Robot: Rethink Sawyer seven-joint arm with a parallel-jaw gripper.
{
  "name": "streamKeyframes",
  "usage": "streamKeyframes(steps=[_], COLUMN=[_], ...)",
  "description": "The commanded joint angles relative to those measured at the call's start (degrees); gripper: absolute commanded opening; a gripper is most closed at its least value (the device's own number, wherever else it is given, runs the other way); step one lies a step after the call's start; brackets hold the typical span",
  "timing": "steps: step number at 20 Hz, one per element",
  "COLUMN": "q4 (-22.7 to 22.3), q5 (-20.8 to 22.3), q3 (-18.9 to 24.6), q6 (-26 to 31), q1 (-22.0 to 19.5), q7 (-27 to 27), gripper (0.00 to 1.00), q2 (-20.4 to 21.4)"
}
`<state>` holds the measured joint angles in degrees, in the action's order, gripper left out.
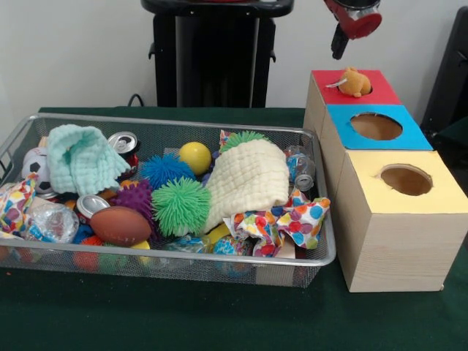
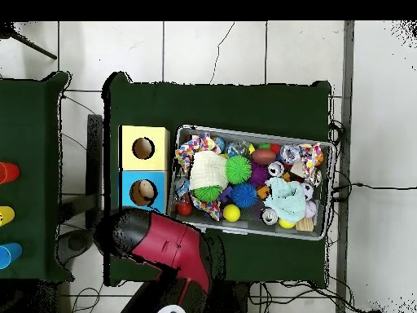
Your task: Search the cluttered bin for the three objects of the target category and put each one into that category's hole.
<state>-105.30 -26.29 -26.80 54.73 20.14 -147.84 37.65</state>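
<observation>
Progress: we judge one object as nearly delivered, since a small orange plush animal [image 1: 355, 82] sits in the hole of the red box [image 1: 380, 89], half sunk and not yet dropped through.
Remaining: if soft toys are the category, we would still need two more from the wire bin [image 1: 322, 252], and none shows plainly among the clutter there.
Task object: plush looks soft and rounded, tan-orange, with a pale tag or strip sticking out on one side; it rests upright against the hole's rim at the far end of the row of boxes.
Gripper: gripper [image 1: 341, 45] hangs just above the red box, apart from the plush; we cannot tell how its fingers stand, as only a dark tip shows below the red housing.
Boxes: blue box [image 1: 404, 137] and yellow box [image 1: 439, 191] stand beside the bin toward the counter's near edge; something brownish may lie inside the blue hole in the overhead view.
Bin contents: green spiky ball [image 1: 180, 206], toy football [image 1: 121, 225], cream cloth [image 1: 248, 179], yellow ball [image 1: 195, 157], cans and patterned rags.
</observation>
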Motion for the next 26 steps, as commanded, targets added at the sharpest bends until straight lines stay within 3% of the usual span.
streamKeyframes(steps=[1, 7, 13, 16, 21, 26], q4=[1.94, 1.14, -1.87, -2.42, -5.59, -6.27], q5=[0.41, -3.4, -7.34, -8.71, -14.72, -15.13], q3=[4.29, 6.47, 9.49, 10.6, 15.01, 15.38], q6=[2.05, -8.21, -13.42, -13.39, -13.27, -12.29], q1=[-0.52, -1.08, -1.97, -2.02, -2.79, -3.29], q7=[-9.07, -10.0, -8.79, -9.63, -10.61, -9.34], gripper=[0.0, 0.0, 0.0, 0.0, 0.0, 0.0], q2=[0.43, -2.21, -2.06, -2.1, -1.86, -2.02])
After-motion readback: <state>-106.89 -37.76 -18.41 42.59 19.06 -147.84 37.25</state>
